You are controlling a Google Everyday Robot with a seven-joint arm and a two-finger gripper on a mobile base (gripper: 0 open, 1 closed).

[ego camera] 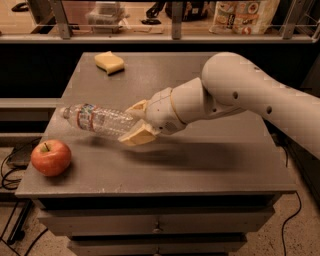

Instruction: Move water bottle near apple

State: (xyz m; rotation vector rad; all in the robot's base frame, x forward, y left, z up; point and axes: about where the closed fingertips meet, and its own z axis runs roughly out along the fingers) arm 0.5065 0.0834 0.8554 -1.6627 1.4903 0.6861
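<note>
The water bottle [97,120], clear crinkled plastic with a red-and-white label band, lies on its side in the air just above the table's left half, cap pointing left. My gripper [134,123] is opening around the bottle's base end, its tan fingers [136,136] above and below it. The white arm reaches in from the right. The red apple [51,157] sits on the table near the front left corner, a short way below and left of the bottle's cap.
A pale yellow sponge [109,62] lies at the table's back left. The grey table [210,165] has drawers under its front edge. A shelf with bags and boxes [240,15] runs behind the table. Cables lie on the floor at the left.
</note>
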